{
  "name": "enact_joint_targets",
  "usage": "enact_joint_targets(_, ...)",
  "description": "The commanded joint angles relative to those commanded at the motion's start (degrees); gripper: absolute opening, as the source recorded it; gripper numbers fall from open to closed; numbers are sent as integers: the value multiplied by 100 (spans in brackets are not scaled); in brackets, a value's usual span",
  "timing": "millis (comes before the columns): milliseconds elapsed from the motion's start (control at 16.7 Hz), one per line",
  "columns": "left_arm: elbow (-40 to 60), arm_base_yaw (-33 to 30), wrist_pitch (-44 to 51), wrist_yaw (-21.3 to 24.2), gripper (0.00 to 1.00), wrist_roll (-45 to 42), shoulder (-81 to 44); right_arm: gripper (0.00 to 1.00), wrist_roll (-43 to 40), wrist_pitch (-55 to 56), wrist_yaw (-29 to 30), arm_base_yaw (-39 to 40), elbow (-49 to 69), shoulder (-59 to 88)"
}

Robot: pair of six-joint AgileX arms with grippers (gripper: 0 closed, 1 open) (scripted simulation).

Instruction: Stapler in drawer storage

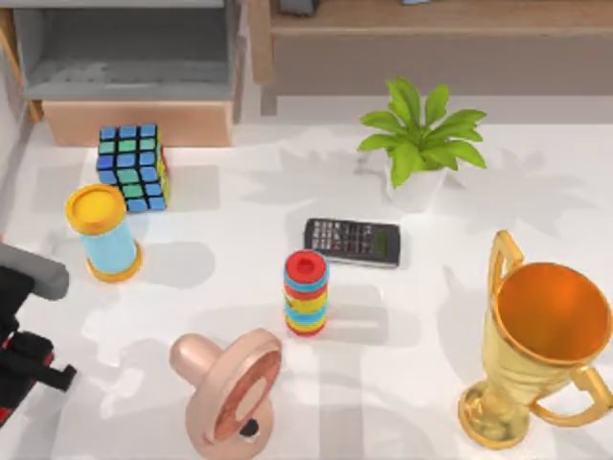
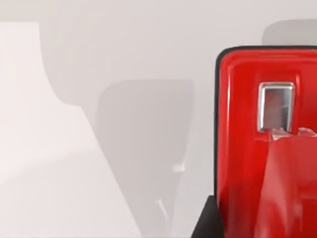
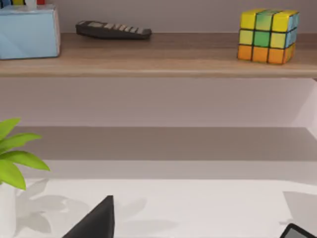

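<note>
The drawer stands open at the far left of the table, and its grey inside has free room. Just in front of its tan panel stands a coloured cube, and near this a yellow-capped blue cylinder; both narrow the way from the left edge. Between the cube and the potted plant the white surface is open. In the middle a calculator and a striped ring stack stand close together. A pink dumbbell-like object blocks the near side, and a gold trophy fills the right near corner.
</note>
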State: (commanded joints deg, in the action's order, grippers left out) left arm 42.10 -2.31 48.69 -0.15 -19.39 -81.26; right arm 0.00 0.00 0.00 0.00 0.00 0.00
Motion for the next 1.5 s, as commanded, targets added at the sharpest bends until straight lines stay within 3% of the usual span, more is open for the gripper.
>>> enact_joint_targets(240, 1022, 258, -248, -5, 0, -5, -98, 100, 0, 0, 0, 0, 0, 0)
enact_joint_targets(480, 2721, 741, -574, -68, 0, 7, -492, 100, 0, 0, 0, 0, 0, 0)
enact_joint_targets(960, 6067, 1718, -634, -206, 0, -11, -2238, 100, 0, 0, 0, 0, 0, 0)
enact_joint_targets(1200, 6867, 1982, -217, -144, 0, -84, -3355, 100, 0, 0, 0, 0, 0, 0)
enact_joint_targets(1500, 7101, 2139, 452, 2, 0, -195, -4708, 100, 0, 0, 0, 0, 0, 0)
